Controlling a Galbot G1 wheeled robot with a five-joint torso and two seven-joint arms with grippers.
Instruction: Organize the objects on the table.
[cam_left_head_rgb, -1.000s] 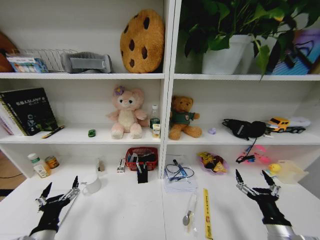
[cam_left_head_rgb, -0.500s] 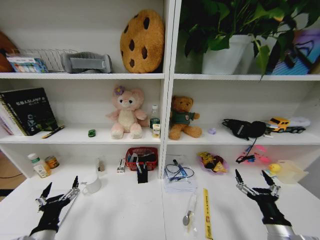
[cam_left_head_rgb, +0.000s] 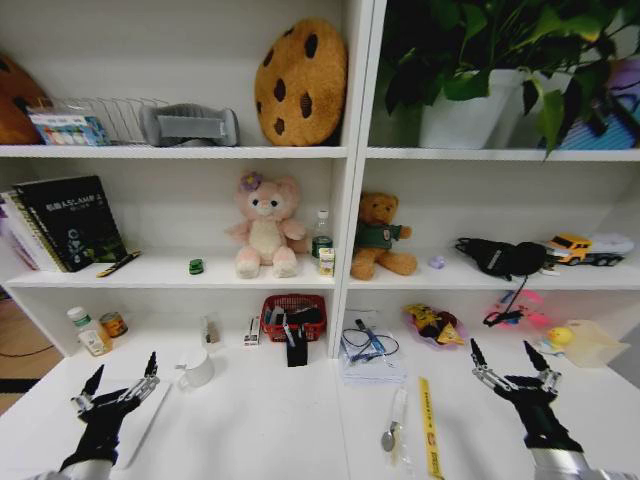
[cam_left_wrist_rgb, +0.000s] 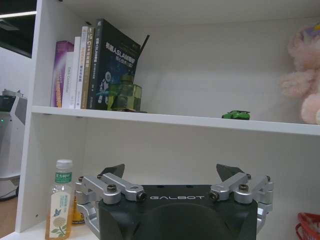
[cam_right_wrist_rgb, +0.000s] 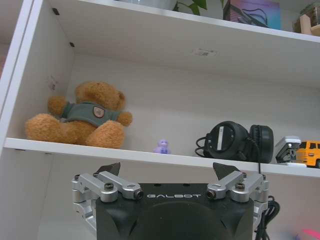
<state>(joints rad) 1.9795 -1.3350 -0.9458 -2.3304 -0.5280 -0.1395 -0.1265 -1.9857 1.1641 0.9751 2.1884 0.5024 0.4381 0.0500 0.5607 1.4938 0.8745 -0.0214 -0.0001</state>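
Note:
Both arms hover well above the white table (cam_left_head_rgb: 270, 430). My left gripper (cam_left_head_rgb: 123, 372) is open near the front left, beside a white mug (cam_left_head_rgb: 196, 370). At the front right my right gripper (cam_left_head_rgb: 500, 352) is open and empty too. A yellow ruler (cam_left_head_rgb: 429, 425) and a spoon-like utensil (cam_left_head_rgb: 392, 430) lie between them. A blue pen (cam_left_head_rgb: 368, 337) rests on a paper stack. The green toy car (cam_left_head_rgb: 196, 266) and a black marker (cam_left_head_rgb: 118, 264) sit on the shelf above. The left wrist view shows the left gripper (cam_left_wrist_rgb: 171, 170) open below the car (cam_left_wrist_rgb: 235, 115). The right gripper (cam_right_wrist_rgb: 167, 167) is open in its own view.
A red basket (cam_left_head_rgb: 294, 315) of small items stands against the shelf divider. Bottles (cam_left_head_rgb: 90, 333) are at the far left, a snack bag (cam_left_head_rgb: 433, 325) and a translucent box (cam_left_head_rgb: 590, 342) at the right. Plush toys, books and headphones (cam_left_head_rgb: 495, 257) fill the shelf.
The whole head view has shifted, so shelf and table items sit slightly further right. The camera moved, not the things. Both grippers hold the same open pose.

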